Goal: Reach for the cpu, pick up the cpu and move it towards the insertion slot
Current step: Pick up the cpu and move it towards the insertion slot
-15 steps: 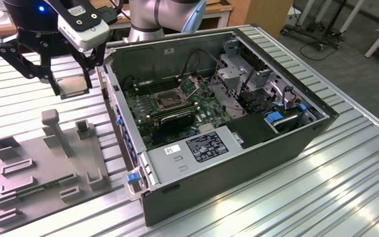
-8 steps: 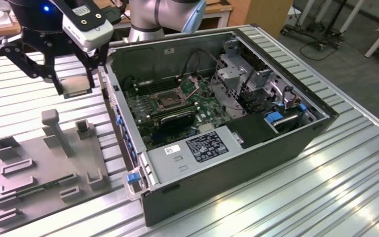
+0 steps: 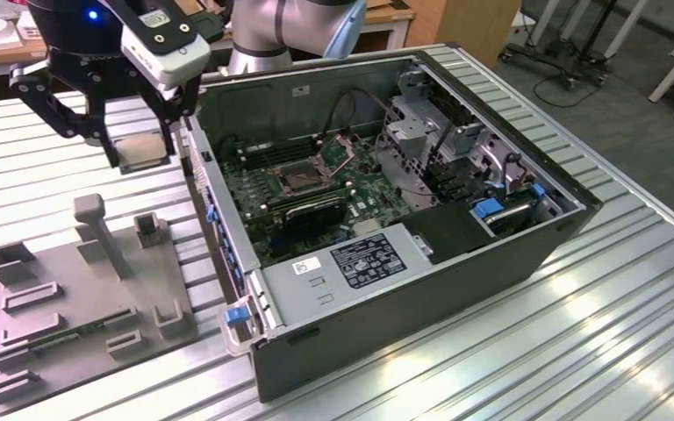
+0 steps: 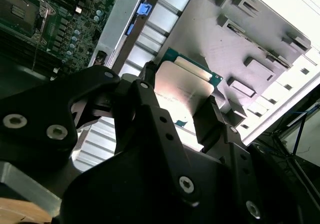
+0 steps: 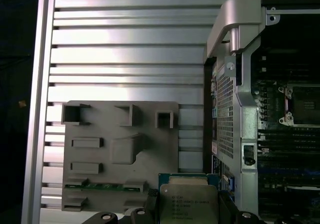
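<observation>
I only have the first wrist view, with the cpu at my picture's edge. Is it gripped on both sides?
Observer: Yes; in the second wrist view the hand has a finger against each of two opposite edges of the cpu.
Operator: Is it off the grey fixture?
Observer: In the exterior view it hangs in the air, touching neither fixture nor table.
Operator: And the insertion slot?
Observer: Inside the open case, to the exterior view's right of the hand, beyond the side wall.

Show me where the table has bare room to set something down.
Widest: the bare table ribs on the exterior view's right of the computer case. Smaller: the strip beyond the grey tray, below the hand holding the cpu. Crowded: the narrow gap between tray and case.
</observation>
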